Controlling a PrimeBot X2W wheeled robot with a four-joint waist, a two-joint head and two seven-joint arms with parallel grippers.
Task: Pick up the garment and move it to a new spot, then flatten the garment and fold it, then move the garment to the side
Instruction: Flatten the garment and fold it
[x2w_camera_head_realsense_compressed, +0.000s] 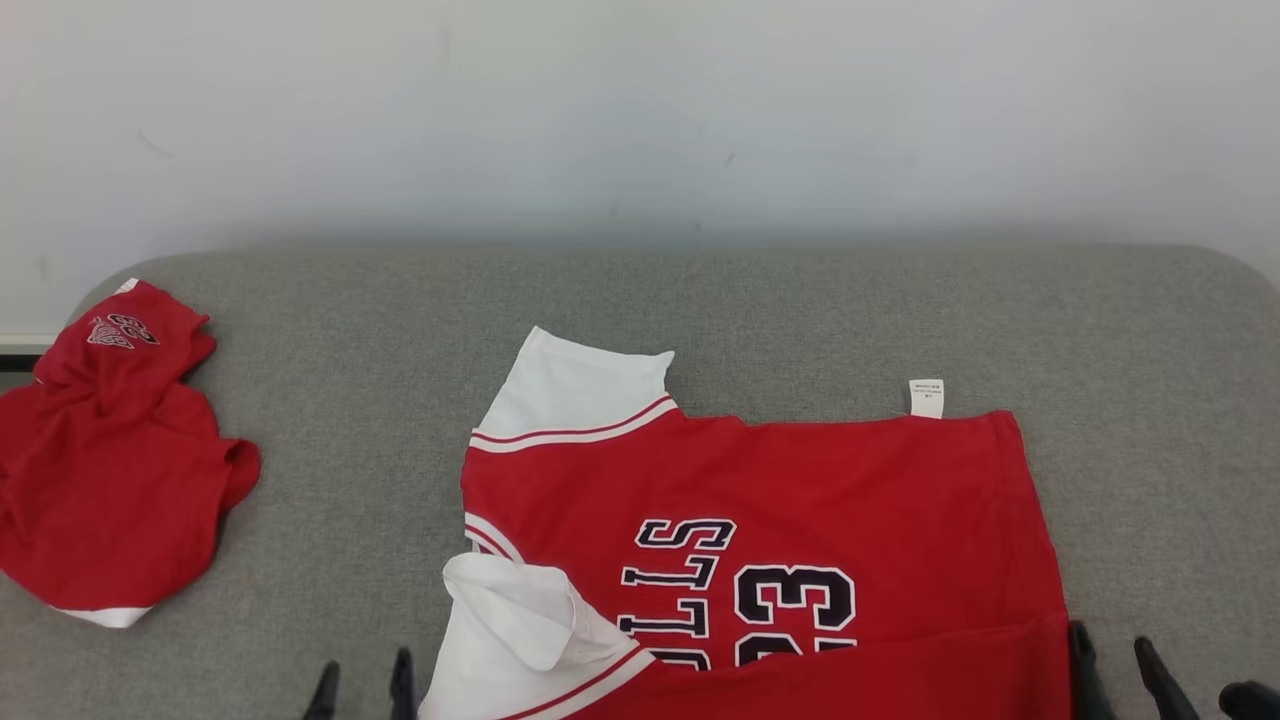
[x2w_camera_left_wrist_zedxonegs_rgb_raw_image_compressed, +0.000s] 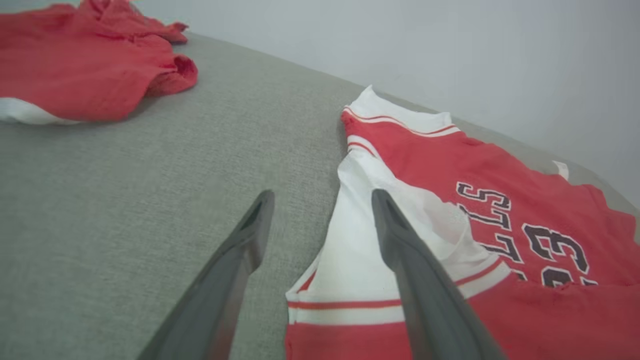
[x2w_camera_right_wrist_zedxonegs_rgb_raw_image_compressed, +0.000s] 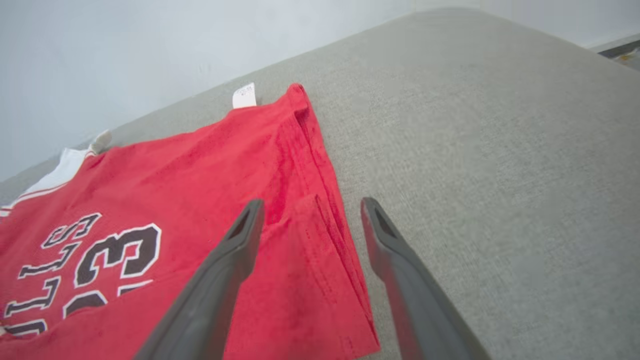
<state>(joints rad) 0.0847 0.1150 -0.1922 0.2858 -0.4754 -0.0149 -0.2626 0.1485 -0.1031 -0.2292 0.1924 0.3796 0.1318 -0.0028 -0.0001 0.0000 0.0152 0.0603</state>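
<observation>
Plainly, both hands stand wide apart and grip nothing. The left hand (x2w_camera_head_realsense_compressed: 362, 685) (x2w_camera_left_wrist_zedxonegs_rgb_raw_image_compressed: 321, 197) hangs low over the near white sleeve (x2w_camera_left_wrist_zedxonegs_rgb_raw_image_compressed: 360, 240) of the red jersey (x2w_camera_head_realsense_compressed: 800, 500) (x2w_camera_left_wrist_zedxonegs_rgb_raw_image_compressed: 475, 165) (x2w_camera_right_wrist_zedxonegs_rgb_raw_image_compressed: 200, 165). One finger is above the sleeve and the other above bare table; whether either touches I cannot tell. The right hand (x2w_camera_head_realsense_compressed: 1112, 645) (x2w_camera_right_wrist_zedxonegs_rgb_raw_image_compressed: 311, 204) straddles the jersey's hem (x2w_camera_right_wrist_zedxonegs_rgb_raw_image_compressed: 325, 200), with one finger over red cloth and the other over the table.

The jersey lies spread between the two hands and reaches away from them, number and lettering face up. A strip of red cloth is folded over its nearest edge, across the lower part of the print. The far sleeve (x2w_camera_head_realsense_compressed: 575, 385) lies flat ahead of the left hand. A small white label (x2w_camera_head_realsense_compressed: 926, 397) (x2w_camera_right_wrist_zedxonegs_rgb_raw_image_compressed: 244, 95) sticks out past the far edge, ahead of the right hand.

Outside the right hand the grey surface runs bare to its rounded corner. Outside the left hand there is open surface, then a second red garment (x2w_camera_head_realsense_compressed: 110, 480) (x2w_camera_left_wrist_zedxonegs_rgb_raw_image_compressed: 75, 65) lies crumpled, well apart from the jersey.

The table (x2w_camera_head_realsense_compressed: 330, 330) is covered in grey woven fabric, and a pale wall (x2w_camera_head_realsense_compressed: 640, 100) rises behind it.
</observation>
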